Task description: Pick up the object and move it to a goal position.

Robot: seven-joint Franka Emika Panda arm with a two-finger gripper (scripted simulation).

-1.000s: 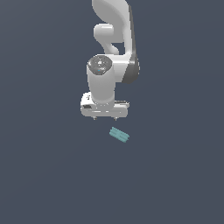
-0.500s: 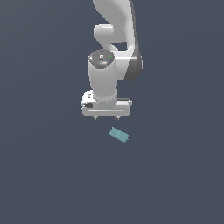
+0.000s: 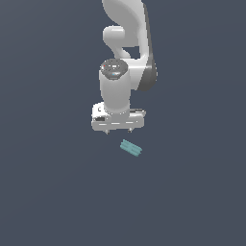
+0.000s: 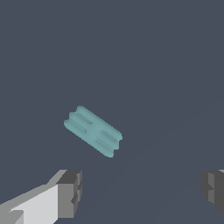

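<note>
The object (image 3: 130, 148) is a small teal ridged block lying on the dark flat ground, set at a slant. In the exterior view my white gripper (image 3: 118, 130) hangs just above it and slightly toward that view's left, not touching it. Its two short fingertips (image 3: 106, 131) point down and stand apart, so it is open. The wrist view shows the object (image 4: 92, 131) alone on the ground, ahead of the gap between my two spread grey pads (image 4: 70, 193), with nothing between them.
The white arm (image 3: 127, 43) rises behind the gripper to the top of the exterior view. Plain dark grey ground lies all around.
The arm has rotated and shifted slightly toward the exterior view's right, bringing the gripper closer over the object. The object has not moved.
</note>
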